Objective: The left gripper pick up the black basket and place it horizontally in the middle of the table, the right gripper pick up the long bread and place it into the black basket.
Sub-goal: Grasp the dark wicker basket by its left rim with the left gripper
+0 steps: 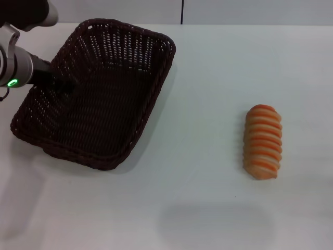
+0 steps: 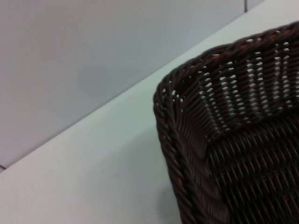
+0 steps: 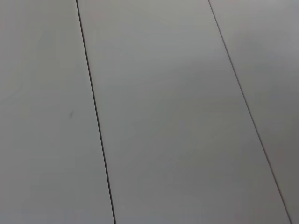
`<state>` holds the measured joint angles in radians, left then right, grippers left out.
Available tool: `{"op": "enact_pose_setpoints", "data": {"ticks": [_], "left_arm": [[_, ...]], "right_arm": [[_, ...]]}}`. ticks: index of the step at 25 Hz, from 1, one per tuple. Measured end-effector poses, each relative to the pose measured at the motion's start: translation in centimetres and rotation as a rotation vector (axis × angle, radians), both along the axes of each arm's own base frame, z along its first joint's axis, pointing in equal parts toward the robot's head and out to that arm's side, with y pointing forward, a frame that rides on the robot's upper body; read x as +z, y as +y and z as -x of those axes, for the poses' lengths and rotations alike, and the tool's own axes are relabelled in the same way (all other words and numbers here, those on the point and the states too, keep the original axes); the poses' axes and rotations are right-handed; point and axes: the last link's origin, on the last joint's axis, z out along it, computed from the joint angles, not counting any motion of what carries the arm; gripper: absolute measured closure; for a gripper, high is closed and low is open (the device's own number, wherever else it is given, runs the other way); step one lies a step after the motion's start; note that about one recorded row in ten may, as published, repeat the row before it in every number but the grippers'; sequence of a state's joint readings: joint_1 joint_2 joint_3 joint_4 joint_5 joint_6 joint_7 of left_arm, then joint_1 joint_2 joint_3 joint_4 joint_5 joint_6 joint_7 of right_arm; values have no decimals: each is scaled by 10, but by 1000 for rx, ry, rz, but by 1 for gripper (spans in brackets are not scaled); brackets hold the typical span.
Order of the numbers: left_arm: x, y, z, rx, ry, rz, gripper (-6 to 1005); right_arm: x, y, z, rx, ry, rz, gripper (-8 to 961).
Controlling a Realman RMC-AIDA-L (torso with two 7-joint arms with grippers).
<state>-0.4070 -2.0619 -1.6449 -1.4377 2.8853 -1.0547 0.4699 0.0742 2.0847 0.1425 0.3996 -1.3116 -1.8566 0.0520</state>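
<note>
The black basket (image 1: 158, 96) lies at the table's (image 1: 208, 83) far left, turned at a slant with its long side running away from me. My left gripper (image 1: 63, 83), on the wrist with the green light, reaches over the basket's left rim, black against the dark weave. The left wrist view shows one corner of the basket (image 2: 170, 130) close up. The long bread (image 1: 263, 141), striped orange and cream, lies lengthwise on the table at the right, far from the basket. My right gripper is out of view.
A pale wall with a dark seam (image 1: 182, 11) runs behind the table's back edge. The right wrist view shows only grey panels with thin dark seams (image 3: 96, 112). White tabletop lies between the basket and the bread.
</note>
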Motion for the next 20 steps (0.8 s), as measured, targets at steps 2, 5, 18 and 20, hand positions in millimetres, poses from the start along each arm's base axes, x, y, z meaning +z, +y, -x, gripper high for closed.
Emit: {"op": "enact_pose_setpoints", "data": {"ticks": [2,5,18,20], "left_arm": [[1,0,-2,-8,7,3,334],[0,-1,-2,-12,15,11,395],[2,2,-9,-75,52,37,664],[4,4,-14,-104,58,41,664]], "right_arm": [[0,0,0,-1,0,-1,124],[0,-1,0,-1,1,-1,124],[0,0,1,12,1,-1,124],[0,0,2,15,1,-2,124]]}}
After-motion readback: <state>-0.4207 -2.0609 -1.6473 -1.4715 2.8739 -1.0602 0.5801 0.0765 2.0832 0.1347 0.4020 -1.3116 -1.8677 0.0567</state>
